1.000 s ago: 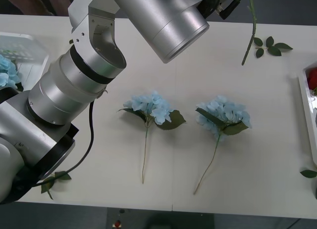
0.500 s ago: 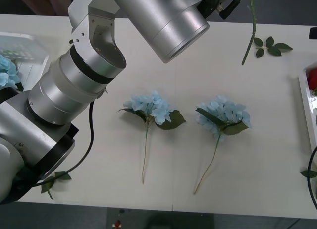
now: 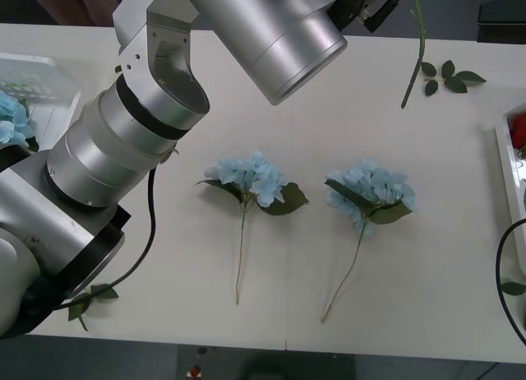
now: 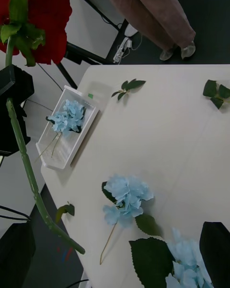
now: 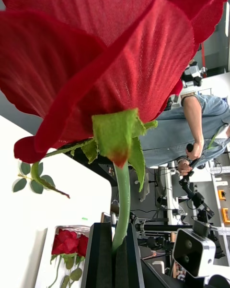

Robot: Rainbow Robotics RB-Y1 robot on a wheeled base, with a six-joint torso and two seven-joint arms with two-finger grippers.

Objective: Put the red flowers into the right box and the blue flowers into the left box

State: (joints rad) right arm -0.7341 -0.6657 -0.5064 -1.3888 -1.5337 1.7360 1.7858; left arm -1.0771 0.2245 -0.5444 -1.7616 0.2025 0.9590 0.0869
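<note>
My left gripper is shut on the stem just under a big red rose, held up in the air. Its long green stem hangs over the table's far right. Several red roses lie in the right box. Two blue flowers lie on the table's middle, heads toward the far side. Two more blue flowers rest in the left box. My right gripper is open at the table's far right edge, near the held rose's stem.
Loose leaf sprigs lie at the far right, the near left corner and the near right edge. My left arm spans the left half of the table. A black cable loops in at the right edge.
A dark part of my right arm and a black cable loop have come into the front view at the right edge. The left arm, the rose stem and the flowers on the table stay put.
</note>
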